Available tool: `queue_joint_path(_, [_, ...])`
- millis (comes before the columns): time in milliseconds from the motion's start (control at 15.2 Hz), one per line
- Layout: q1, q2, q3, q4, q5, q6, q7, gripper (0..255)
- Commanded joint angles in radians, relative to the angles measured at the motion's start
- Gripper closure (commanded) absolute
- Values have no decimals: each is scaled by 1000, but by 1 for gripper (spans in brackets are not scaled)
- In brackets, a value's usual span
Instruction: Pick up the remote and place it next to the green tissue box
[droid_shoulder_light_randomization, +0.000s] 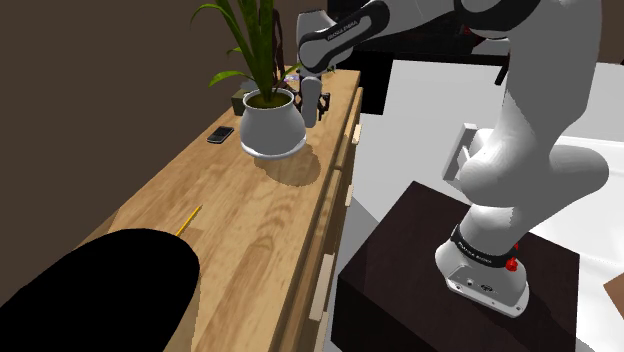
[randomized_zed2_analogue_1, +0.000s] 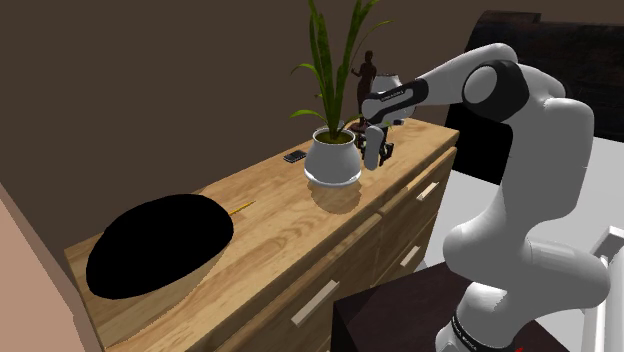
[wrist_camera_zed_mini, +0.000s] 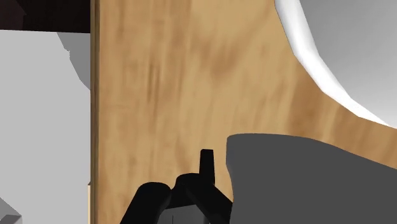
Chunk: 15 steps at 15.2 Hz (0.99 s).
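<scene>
Wooden dresser (droid_shoulder_light_randomization: 250, 220) carries remote (droid_shoulder_light_randomization: 220, 133) in shoulder view; wrist view shows pincer (wrist_camera_zed_mini: 207, 160) open.

The gripper (droid_shoulder_light_randomization: 312, 100) hangs low over the wooden sideboard top (droid_shoulder_light_randomization: 250, 215). A white plant pot (droid_shoulder_light_randomization: 270, 125) stands just beside it and bars the straight way along the top. The pot's long leaves (droid_shoulder_light_randomization: 250, 40) rise well above the gripper on that side. Under the gripper the wood is bare as far as the front edge, and beyond the edge lies open light floor (wrist_camera_zed_mini: 44, 95). Behind the gripper, by the wall, stands a dark figurine (randomized_zed2_analogue_1: 368, 72). Past the pot the top opens out, with only a flat dark remote (droid_shoulder_light_randomization: 220, 134) near the wall and a thin yellow pencil (droid_shoulder_light_randomization: 188, 220). Farthest from the gripper, a large black shape (droid_shoulder_light_randomization: 100, 290) covers the top's end.
</scene>
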Motion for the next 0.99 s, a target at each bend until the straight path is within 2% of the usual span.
queue_joint_path(0, [4,9,4,-10,4,-15,-3,0])
queue_joint_path(330, [9,10,4,-15,2,-9,4,0])
queue_joint_path(594, [-8,-47,30,39,48,-110,-25,0])
queue_joint_path(924, [-8,-47,30,39,48,-110,-25,0])
